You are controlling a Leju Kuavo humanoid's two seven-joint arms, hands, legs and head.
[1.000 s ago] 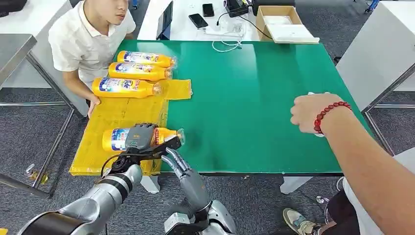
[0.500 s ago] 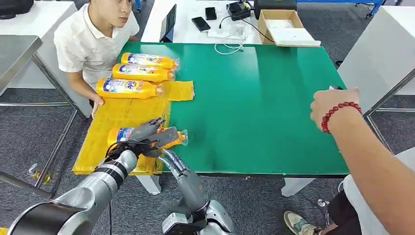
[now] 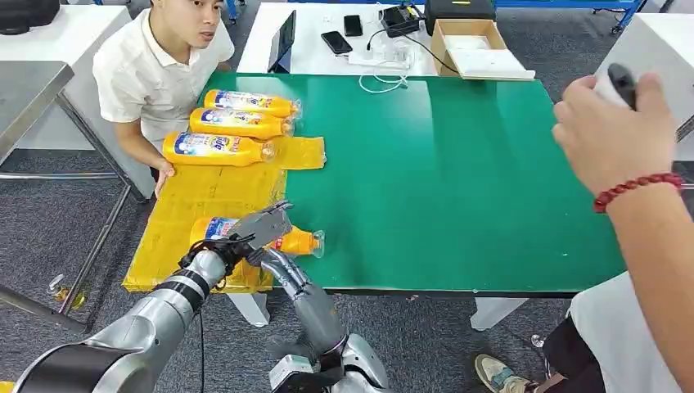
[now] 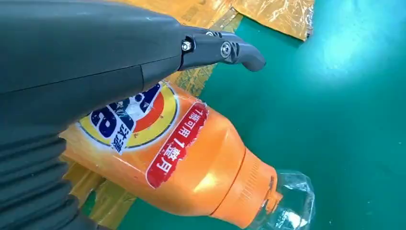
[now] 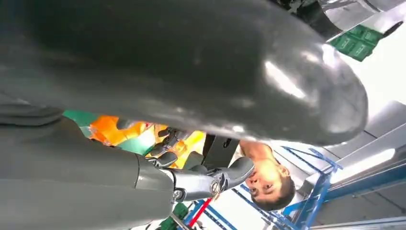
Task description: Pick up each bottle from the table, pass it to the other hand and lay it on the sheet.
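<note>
Four bottles down, none seen left on the green table, so task looks abt done. Yellow sheet holds three bottles at far end w/ a person just beside. Fourth bottle lies at near edge, cap end over onto table. Left hand fingers spread above it, prob. not gripping. Right hand just beside; it's open and empty.

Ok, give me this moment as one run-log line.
left hand: open over fourth bottle | bottle: lying on sheet edge | right hand: at table edge | three bottles already laid
</note>
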